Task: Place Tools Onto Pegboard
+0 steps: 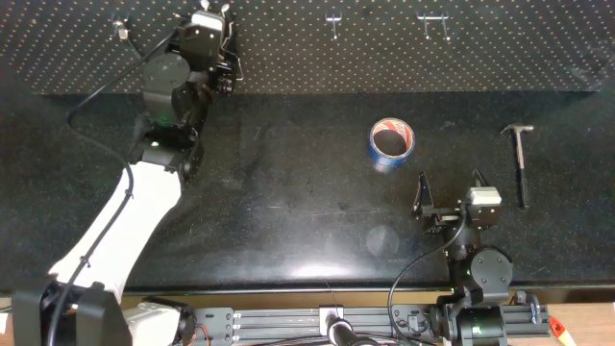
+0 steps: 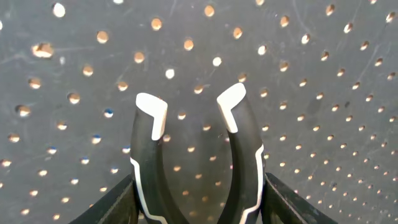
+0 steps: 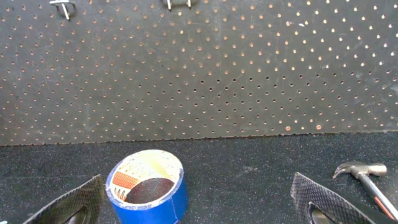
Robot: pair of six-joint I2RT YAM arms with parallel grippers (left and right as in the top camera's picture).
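Hammer (image 1: 520, 163), dark-handled with a silvery head, lies flat on the black table (image 1: 288, 192) in the top view, head toward the pegboard (image 1: 384, 58), at 3 o'clock from the blue tape roll (image 1: 391, 142). The right gripper (image 1: 450, 190), at 5 o'clock from the roll, is spread wide and empty. The left gripper (image 1: 213, 17) is up at the pegboard, at 10 o'clock.

In the left wrist view, its fingers hold a tool whose white-tipped handles (image 2: 151, 115) stand apart, close to the holes.

In the right wrist view, the roll and hammer head lie before the board's metal hooks (image 3: 62, 5)
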